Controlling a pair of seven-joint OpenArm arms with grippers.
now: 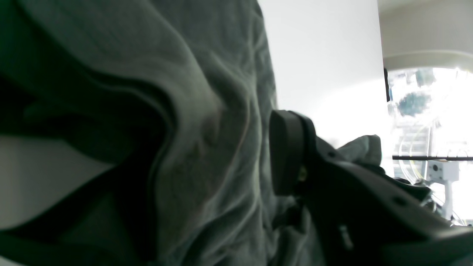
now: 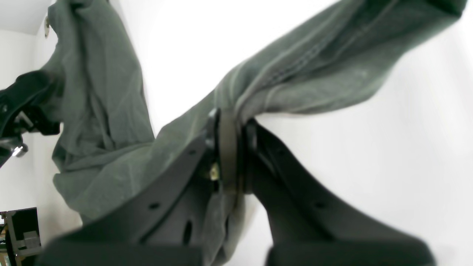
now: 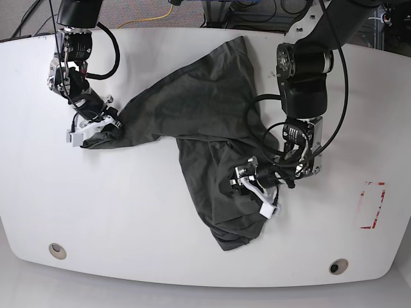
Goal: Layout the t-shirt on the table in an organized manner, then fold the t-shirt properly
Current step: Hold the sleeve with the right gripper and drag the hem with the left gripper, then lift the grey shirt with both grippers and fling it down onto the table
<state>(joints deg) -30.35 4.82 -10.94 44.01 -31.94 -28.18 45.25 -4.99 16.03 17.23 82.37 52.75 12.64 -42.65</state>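
1. Sprawling crumpled over the middle of the table (image 3: 128, 212), the t-shirt (image 3: 205, 109) runs its long axis from far centre toward your near edge, one arm of cloth stretched sideways.
2. Your right gripper (image 2: 231, 122) is clamped on that stretched hem, likely to spread it.
3. Your left gripper (image 3: 257, 186) sits in the folds; whether it grips, I cannot tell.

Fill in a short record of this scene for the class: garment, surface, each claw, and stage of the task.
garment: t-shirt, dark, crumpled, not spread flat
surface: white table
right claw: shut on a stitched edge of the t-shirt
left claw: at the bunched cloth near the table's middle; grip unclear
marking: red tape rectangle, uncovered
stage: laying out, no fold yet
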